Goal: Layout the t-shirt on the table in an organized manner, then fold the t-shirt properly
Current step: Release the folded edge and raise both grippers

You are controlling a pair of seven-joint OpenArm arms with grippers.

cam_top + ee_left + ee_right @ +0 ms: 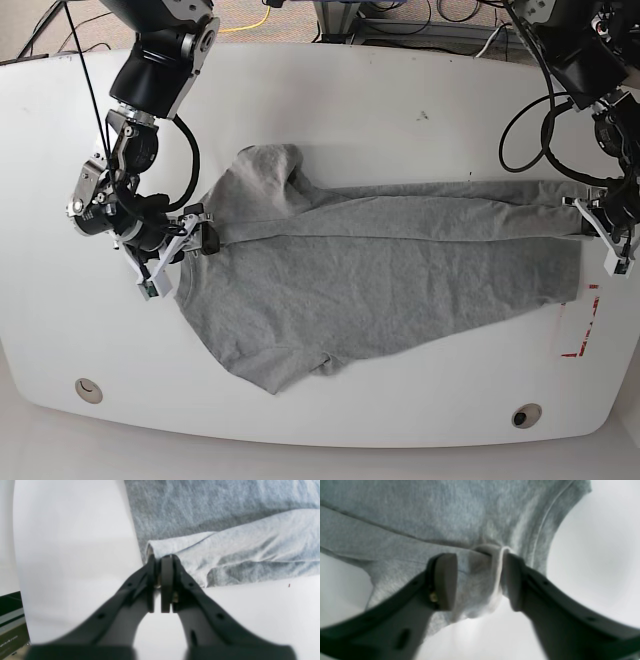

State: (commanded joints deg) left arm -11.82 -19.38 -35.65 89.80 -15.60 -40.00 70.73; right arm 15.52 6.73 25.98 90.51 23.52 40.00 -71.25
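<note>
The heather-grey t-shirt (380, 280) lies spread across the white table (350, 100), its far long edge folded over toward the middle. My left gripper (585, 222) is at the shirt's right end. In the left wrist view this gripper (163, 558) is shut on the corner of the folded fabric (225, 542). My right gripper (203, 240) is at the shirt's left end by the sleeve. In the right wrist view its fingers (445, 580) stand apart, with a bunched fold and hem of the t-shirt (445, 517) between them, lying against the right finger.
A red-taped mark (580, 325) sits just off the shirt's right end. Two round grommet holes (88, 388) (520, 413) are near the front edge. Cables and equipment lie beyond the table's far edge. Bare white tabletop (75, 542) surrounds the shirt.
</note>
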